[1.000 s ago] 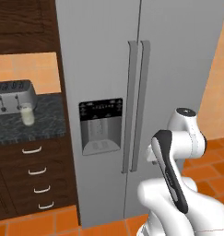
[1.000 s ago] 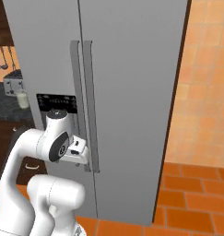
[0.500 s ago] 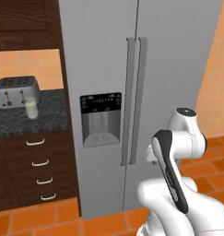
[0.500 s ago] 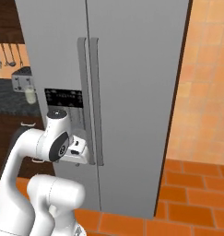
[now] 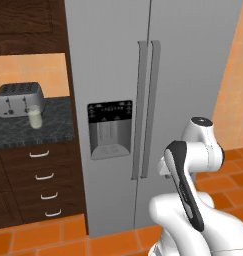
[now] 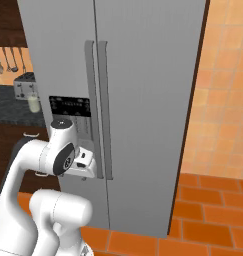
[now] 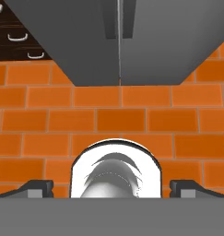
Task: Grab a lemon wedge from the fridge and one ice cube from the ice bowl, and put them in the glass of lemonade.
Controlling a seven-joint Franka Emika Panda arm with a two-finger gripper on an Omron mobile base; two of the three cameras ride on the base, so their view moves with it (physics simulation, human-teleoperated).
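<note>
The grey double-door fridge [image 5: 178,75] stands straight ahead with both doors closed; its long handles [image 5: 146,110] meet at the centre and the black dispenser recess [image 5: 109,129] is in the left door. The same fridge [image 6: 143,75] fills the middle of the right base view, and its foot [image 7: 120,41] is at the top of the hand view. The glass of lemonade [image 5: 35,116] stands on the dark counter beside the toaster, also the glass [image 6: 33,103]. My gripper [image 7: 113,188] points down at the floor, open and empty, arm folded before the fridge. The lemon wedge, ice bowl and ice cube are out of view.
A silver toaster [image 5: 19,97] sits on the dark stone counter [image 5: 23,131] left of the fridge, above wooden drawers [image 5: 43,175]. Utensils [image 6: 5,60] hang on the wall. Orange brick floor [image 7: 109,115] lies in front; an orange tiled wall [image 6: 223,85] closes the right side.
The whole picture has shifted slightly to the right, so the base has moved. The arm keeps its folded pose and the fridge doors stay closed.
</note>
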